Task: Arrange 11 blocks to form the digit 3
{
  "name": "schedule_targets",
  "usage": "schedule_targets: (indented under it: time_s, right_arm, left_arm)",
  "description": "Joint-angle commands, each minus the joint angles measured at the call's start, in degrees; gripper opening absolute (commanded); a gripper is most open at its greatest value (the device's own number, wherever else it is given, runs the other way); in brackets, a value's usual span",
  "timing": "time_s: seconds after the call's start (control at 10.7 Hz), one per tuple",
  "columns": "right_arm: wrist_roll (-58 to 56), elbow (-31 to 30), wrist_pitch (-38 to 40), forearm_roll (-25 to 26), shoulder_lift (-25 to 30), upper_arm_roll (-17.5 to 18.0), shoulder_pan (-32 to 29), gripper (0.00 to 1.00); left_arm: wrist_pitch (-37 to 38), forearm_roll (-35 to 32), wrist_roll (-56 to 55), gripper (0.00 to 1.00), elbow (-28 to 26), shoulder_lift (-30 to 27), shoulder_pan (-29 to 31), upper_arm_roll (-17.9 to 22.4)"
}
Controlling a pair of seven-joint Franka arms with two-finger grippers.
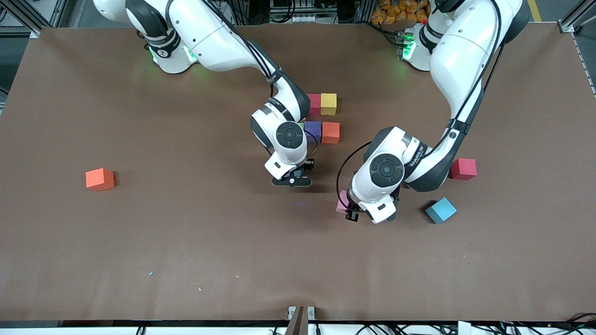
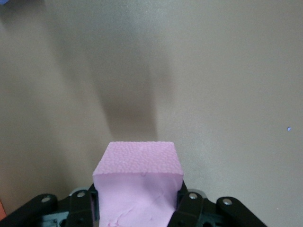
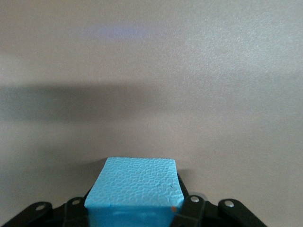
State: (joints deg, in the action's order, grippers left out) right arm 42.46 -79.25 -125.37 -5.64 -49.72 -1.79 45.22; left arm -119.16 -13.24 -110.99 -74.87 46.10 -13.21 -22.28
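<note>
While both arms reach over the middle of the brown surface (image 1: 186,260), each carries a cube. The left end effector (image 2: 137,208) pinches a pink block (image 2: 138,179), and the right end effector (image 3: 135,210) pinches a light blue block (image 3: 135,191).

Taking the purple block (image 1: 313,131) as landmark: an orange block (image 1: 330,132) touches it toward the left arm's end; a magenta block (image 1: 314,103) and a yellow block (image 1: 328,103) sit side by side just farther from the front camera. A sliver of green shows at the purple block's edge, mostly hidden by the right arm.

Well apart lie one red block (image 1: 463,168), another light blue block (image 1: 440,210) and a lone orange block (image 1: 99,179). Ten cubes can be counted.
</note>
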Motion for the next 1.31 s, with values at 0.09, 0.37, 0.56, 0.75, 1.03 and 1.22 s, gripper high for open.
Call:
schedule_targets:
  time_s: [0.09, 0.37, 0.56, 0.75, 1.03, 1.22]
  right_arm:
    - [1.84, -0.12, 0.30, -0.77, -2.93, 1.79, 0.22, 0.00]
    - [1.84, -0.20, 0.30, -0.77, -2.93, 2.05, 0.22, 0.00]
    - [1.84, -0.20, 0.30, -0.69, -3.01, 2.05, 0.22, 0.00]
    - [1.75, -0.12, 0.22, -0.69, -3.02, 2.05, 0.22, 0.12]
    - [1.75, -0.12, 0.13, -0.69, -3.02, 1.97, 0.22, 1.00]
    - [1.66, -0.12, 0.04, -0.51, -3.02, 1.97, 0.31, 1.00]
  left_arm:
    - [1.39, 0.41, -0.45, 0.00, -0.98, -0.93, 0.46, 0.22]
    - [1.39, 1.11, -0.45, 0.00, -0.98, -0.75, 0.37, 0.22]
    - [1.47, 1.20, -0.45, 0.00, -1.15, -0.22, 0.29, 0.22]
    - [2.43, 1.29, -0.54, 0.00, -1.24, -0.13, 0.02, 0.22]
    - [3.58, 0.94, -0.54, 0.00, -1.16, -0.22, 0.11, 0.22]
    - [3.58, 0.76, -0.45, 0.00, -1.24, -0.13, 0.02, 0.22]
